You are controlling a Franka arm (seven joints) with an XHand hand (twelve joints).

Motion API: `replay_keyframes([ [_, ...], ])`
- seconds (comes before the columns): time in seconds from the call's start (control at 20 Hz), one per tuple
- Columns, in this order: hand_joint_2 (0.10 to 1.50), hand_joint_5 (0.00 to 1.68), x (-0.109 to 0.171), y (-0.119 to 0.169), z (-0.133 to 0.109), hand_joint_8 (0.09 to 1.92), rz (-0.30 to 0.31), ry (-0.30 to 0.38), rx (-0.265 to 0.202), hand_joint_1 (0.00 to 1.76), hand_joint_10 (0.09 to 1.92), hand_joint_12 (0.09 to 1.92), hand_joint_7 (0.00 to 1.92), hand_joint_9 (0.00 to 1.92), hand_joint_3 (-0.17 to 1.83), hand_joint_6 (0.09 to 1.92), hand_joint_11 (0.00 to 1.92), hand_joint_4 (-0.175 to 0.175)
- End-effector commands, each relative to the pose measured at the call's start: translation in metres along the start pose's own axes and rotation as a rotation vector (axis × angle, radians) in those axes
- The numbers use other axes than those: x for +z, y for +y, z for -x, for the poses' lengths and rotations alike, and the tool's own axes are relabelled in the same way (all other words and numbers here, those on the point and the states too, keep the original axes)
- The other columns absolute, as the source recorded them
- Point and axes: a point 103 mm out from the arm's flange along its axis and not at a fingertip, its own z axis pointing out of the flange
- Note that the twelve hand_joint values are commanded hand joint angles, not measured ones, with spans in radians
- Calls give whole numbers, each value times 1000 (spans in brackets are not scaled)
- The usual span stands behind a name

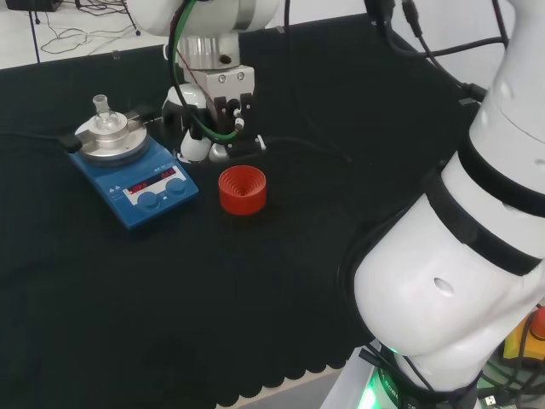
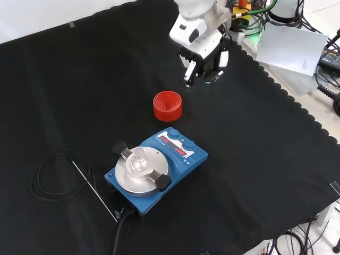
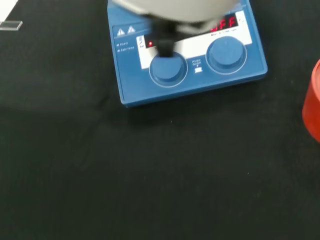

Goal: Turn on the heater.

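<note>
Heater: blue hotplate stirrer (image 2: 159,167) on the black cloth (image 2: 79,79), with a round metal top plate (image 2: 141,172) carrying a small clear glass flask (image 2: 138,158), and 2 blue knobs on its front panel.
Knobs: in the front view the 2 knobs (image 2: 180,141) sit on the heater's edge at about 1 o'clock, the edge nearest the hand.
Hand: hand (image 2: 204,64) hangs above the cloth, holding nothing; its fingers point down, partly bent, and whether they are spread or drawn in I cannot tell.
Direction to heater: in the front view the heater lies toward 7 o'clock from the hand, well apart; in the head view toward 8 o'clock.
Between: red ribbed ring (image 2: 167,106) stands just off that line, nearer the hand.
Wrist view: one dark fingertip (image 3: 164,47) lines up over 1 knob (image 3: 167,70), not touching by my judgement.
Next move: probably down and across to a knob.
</note>
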Motion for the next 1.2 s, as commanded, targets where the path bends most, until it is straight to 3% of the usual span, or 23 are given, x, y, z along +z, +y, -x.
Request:
replay_keyframes([
  [0.05, 694, 363, 21, 18, -12, 1766, -144, -9, -30, 1458, 1805, 1477, 1626, 1689, 1030, 886, 1500, -101],
  [0.4, 646, 260, 38, 32, -14, 1788, -257, -16, -44, 1501, 1843, 1523, 1660, 1709, 1144, 711, 1502, -66],
  [1.2, 632, 277, 62, 46, -16, 1787, -329, -36, -81, 1505, 1847, 1528, 1665, 1712, 1174, 545, 1507, -54],
])
